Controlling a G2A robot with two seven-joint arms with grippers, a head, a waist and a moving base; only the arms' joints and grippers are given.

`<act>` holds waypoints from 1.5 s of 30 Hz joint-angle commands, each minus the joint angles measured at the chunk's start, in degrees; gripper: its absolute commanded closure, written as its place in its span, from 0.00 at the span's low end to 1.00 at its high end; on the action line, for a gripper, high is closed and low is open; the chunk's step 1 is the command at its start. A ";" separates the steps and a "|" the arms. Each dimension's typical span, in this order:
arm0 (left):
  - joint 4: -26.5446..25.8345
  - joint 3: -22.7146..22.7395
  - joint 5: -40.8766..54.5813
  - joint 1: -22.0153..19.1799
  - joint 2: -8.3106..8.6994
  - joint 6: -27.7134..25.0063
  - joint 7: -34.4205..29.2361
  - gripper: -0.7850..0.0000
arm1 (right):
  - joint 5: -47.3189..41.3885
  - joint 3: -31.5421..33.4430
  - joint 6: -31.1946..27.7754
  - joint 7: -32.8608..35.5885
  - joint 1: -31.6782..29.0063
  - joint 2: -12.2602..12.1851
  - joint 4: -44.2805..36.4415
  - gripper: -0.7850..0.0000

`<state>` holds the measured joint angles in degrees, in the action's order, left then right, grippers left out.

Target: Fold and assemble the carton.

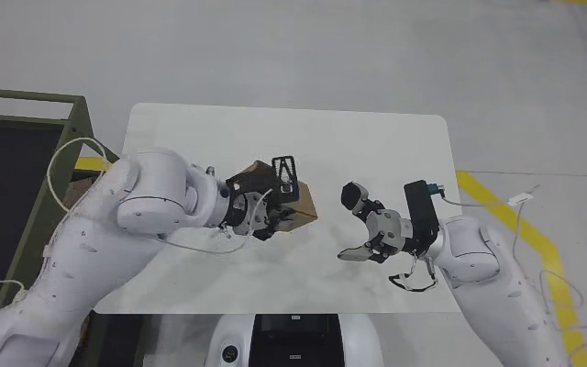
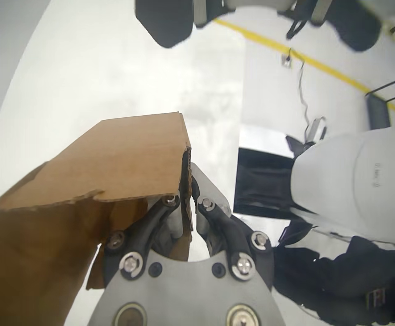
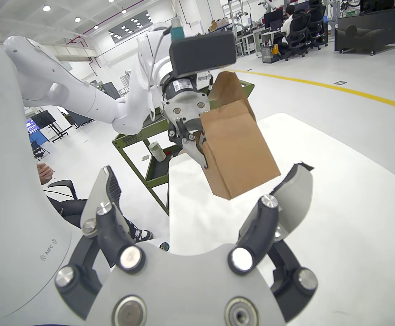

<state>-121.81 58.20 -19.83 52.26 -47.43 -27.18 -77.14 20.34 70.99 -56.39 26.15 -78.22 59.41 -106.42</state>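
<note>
Carton [image 1: 301, 207] gripped by left gripper [image 1: 278, 213]; right gripper [image 1: 352, 226] released, empty.

Top view: carton over the middle of the table [image 1: 385, 138], right gripper near it but apart, fingers spread. Left wrist view: fingers clamp one carton wall at its open edge, one inside, one outside. Right wrist view: carton tilted, apparently raised off the table, one flap standing up behind.

A large lab hall: ceiling lights [image 3: 135, 21], a yellow floor line [image 3: 355, 92], desks with monitors [image 3: 273, 17] and office chairs [image 3: 301, 23].
</note>
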 commanded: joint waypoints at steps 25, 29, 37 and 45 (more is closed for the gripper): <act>4.18 -22.86 -10.94 -16.26 4.15 0.67 -0.64 1.00 | 0.00 0.00 0.00 0.00 0.00 0.00 0.00 0.00; 6.69 -26.35 -13.82 -17.96 4.52 -3.69 3.73 1.00 | 0.00 0.00 0.00 0.00 0.00 0.00 0.00 0.00; 10.67 -35.38 -17.65 -22.73 5.39 -9.28 9.31 1.00 | 0.97 2.07 1.85 -1.37 -1.93 -0.38 -0.72 0.00; 14.07 -46.27 -16.21 -30.79 4.83 -11.56 11.60 1.00 | 0.45 3.59 2.13 -1.41 -3.50 -0.89 -0.60 0.00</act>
<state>-108.24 13.40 -36.67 22.72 -42.37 -38.74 -65.55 20.93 74.61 -54.28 24.64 -81.72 58.56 -107.15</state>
